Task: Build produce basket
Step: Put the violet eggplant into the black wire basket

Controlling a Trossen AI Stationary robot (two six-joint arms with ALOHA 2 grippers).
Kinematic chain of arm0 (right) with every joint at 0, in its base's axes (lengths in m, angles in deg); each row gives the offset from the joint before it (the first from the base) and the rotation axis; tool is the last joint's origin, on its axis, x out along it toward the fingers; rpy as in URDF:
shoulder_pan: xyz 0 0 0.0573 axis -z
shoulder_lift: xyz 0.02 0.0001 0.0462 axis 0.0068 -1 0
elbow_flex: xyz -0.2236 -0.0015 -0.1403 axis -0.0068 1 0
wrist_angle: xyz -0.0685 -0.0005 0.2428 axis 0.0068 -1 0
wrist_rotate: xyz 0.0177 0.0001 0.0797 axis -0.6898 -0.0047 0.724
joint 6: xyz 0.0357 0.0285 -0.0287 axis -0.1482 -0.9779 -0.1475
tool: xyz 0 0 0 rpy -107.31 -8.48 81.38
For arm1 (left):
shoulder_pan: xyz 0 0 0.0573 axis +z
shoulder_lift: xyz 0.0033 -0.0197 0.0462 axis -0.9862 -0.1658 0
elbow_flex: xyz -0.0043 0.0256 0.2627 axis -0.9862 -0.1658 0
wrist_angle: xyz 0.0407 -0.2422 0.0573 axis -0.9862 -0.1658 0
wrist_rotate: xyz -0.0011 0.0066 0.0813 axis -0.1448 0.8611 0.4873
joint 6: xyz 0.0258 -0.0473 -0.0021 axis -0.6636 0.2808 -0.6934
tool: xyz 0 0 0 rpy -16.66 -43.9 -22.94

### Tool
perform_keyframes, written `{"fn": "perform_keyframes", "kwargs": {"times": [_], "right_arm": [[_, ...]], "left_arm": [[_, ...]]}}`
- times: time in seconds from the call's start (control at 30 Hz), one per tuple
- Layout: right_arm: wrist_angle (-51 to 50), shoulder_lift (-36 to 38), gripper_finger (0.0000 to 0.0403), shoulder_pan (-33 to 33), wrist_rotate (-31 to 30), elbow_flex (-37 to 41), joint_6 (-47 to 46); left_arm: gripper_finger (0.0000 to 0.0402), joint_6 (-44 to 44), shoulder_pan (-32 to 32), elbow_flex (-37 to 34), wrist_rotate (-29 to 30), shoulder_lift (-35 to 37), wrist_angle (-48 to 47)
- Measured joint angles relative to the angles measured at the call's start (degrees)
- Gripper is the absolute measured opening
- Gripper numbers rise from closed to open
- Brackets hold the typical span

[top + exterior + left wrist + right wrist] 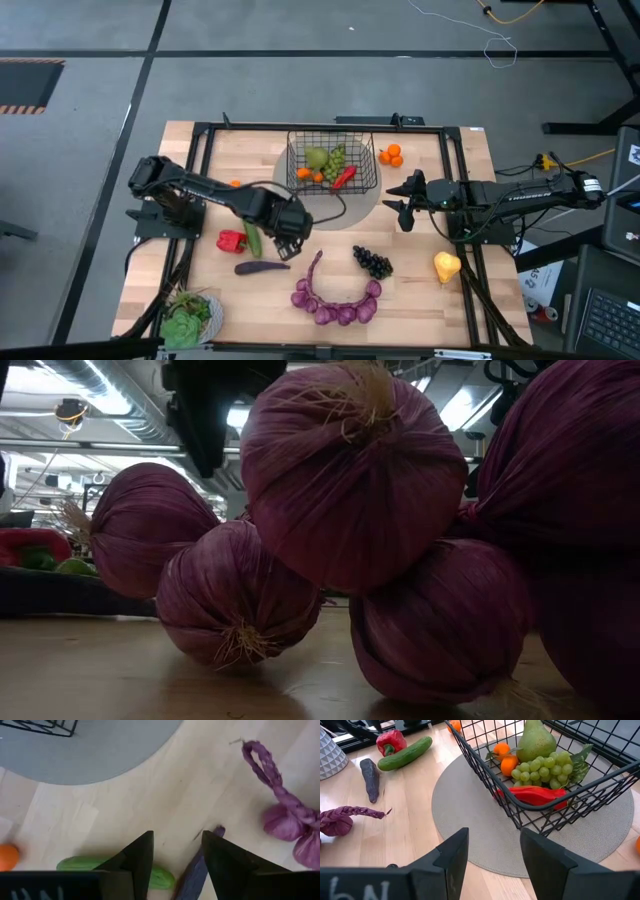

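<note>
My left tool [172, 865] hangs with its fingers apart and empty above the long green cucumber [115, 869] and the dark purple aubergine [196, 870], which lie close together on the pale wooden surface [410, 290]. I should pick one, straddle it across its width and close gently. The black wire-mesh basket [370, 170], on a round grey mat [470, 835], already holds a green pear [539, 740], green grapes [545, 767], oranges and a red pepper [535, 795]. My right tool [492, 857] waits beside it, fingers apart and empty. Around the surface is grey floor [300, 90].

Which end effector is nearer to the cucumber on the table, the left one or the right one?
The left. The left end effector hovers just beside the cucumber, open and empty. The right end effector is far across the table, right of the basket.
</note>
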Motion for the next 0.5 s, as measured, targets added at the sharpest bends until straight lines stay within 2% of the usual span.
{"fn": "perform_keyframes", "kwargs": {"times": [0.2, 0.5], "right_arm": [[0.0, 0.0, 0.0181, 0.0, 0.0, 0.0, -0.4], [-0.3, 0.0, 0.0181, 0.0, 0.1, 0.0, -8.0]], "left_arm": [[0.0163, -0.2, -1.4, 0.0, 2.7, 0.0, -0.2], [0.0163, -3.8, -1.1, 0.0, 3.7, 0.0, -0.8]]}}
